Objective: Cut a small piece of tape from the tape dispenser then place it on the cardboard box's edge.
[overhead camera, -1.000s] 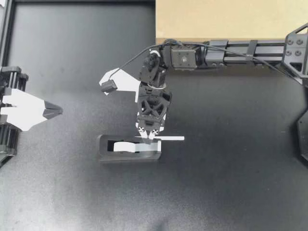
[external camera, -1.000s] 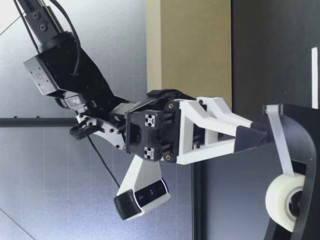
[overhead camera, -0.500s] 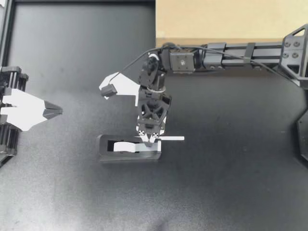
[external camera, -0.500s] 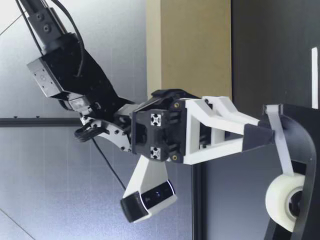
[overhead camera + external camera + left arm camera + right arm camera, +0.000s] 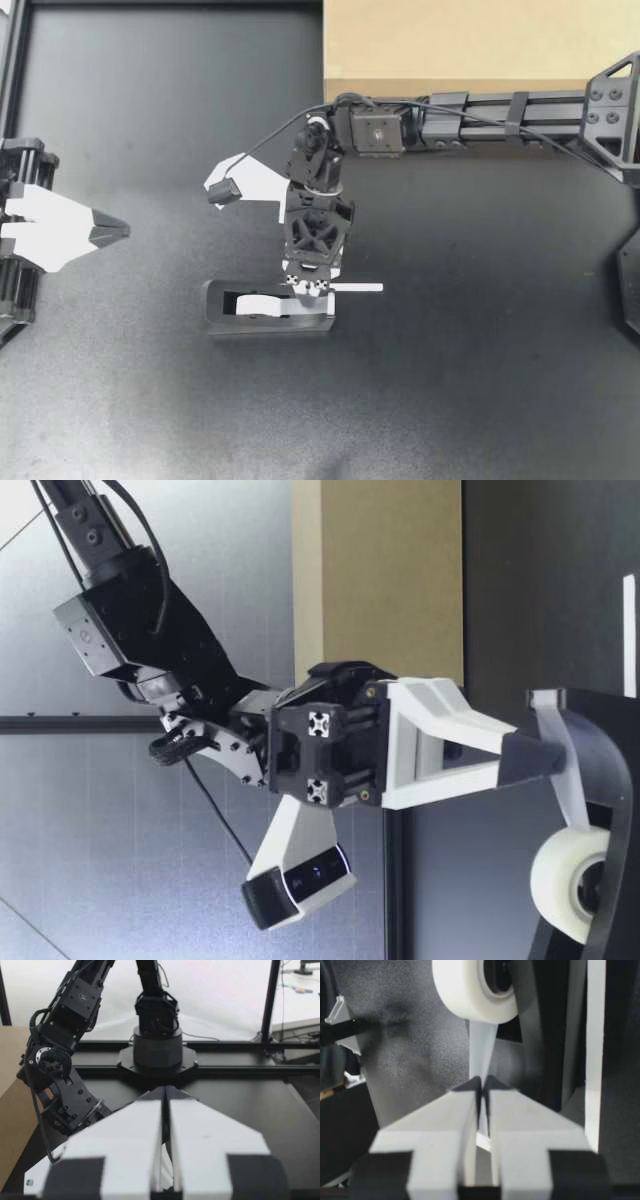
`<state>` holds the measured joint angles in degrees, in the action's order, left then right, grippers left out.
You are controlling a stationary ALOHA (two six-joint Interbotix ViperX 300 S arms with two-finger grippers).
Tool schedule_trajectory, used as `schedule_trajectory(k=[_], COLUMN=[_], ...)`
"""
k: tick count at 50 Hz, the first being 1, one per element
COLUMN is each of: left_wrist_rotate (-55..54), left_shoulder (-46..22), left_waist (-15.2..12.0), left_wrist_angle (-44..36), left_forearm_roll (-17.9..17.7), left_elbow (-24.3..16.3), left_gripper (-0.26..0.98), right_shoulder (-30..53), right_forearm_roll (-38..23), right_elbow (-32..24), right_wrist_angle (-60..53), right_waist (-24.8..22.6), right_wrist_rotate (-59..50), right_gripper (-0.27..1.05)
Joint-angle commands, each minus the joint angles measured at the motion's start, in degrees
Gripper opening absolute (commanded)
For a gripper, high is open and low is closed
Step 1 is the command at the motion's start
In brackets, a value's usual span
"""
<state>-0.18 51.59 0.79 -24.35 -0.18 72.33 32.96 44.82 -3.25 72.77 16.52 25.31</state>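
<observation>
Right end effector [image 5: 308, 290] down at the tape dispenser [image 5: 225, 312], fingers [image 5: 452, 1125] squeezed almost together on the tape strip [image 5: 482, 1045], pinching it from both sides. Plain to see from the right wrist view: strip running straight from the tape roll [image 5: 470, 990] into the pinch. From above, no sight of that grip at all, hidden under the end effector's own body, with the roll only half showing inside the dispenser's housing. Across the table in the low view, closed fingertips right at the dispenser's upper end, dispenser cut off at the edge of view.

Separate white strip [image 5: 357, 288] flat on the table [image 5: 480, 380], just beside the dispenser, one end lost under the right end effector; impossible to tell whether joined to anything.

Left end effector [image 5: 112, 231] well apart at the left side of the table, fingers closed together, nothing between them. Own fingers filling the lower middle of its wrist view, blocking the dispenser completely.

Cardboard box [image 5: 470, 40] at the far side, behind the right arm, only partly in view.
</observation>
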Motion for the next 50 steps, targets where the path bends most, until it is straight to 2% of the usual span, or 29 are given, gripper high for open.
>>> schedule_trajectory(k=[1,8,22,50], left_wrist_rotate=[0.00,0.00,0.00,0.00], left_shoulder=[-0.35,-0.35,-0.35,-0.35], left_waist=[0.09,0.18,0.09,0.18], left_wrist_angle=[-0.53,-0.53,-0.53,-0.53], left_forearm_roll=[0.00,-0.09,0.00,0.00], left_elbow=[-1.05,-0.97,-0.97,-1.14], left_gripper=[-0.13,-0.13,-0.13,-0.13], right_shoulder=[-2.81,-3.87,-6.42,-13.10], right_forearm_roll=[0.26,0.53,2.37,1.93], right_elbow=[-0.97,-0.97,-0.70,9.84], right_wrist_angle=[-0.18,-0.18,-0.18,-2.29], right_waist=[-0.18,-0.18,-0.26,0.70], right_wrist_rotate=[-0.09,-0.44,-1.32,-1.14], right_gripper=[-0.03,-0.07,-0.07,-0.08])
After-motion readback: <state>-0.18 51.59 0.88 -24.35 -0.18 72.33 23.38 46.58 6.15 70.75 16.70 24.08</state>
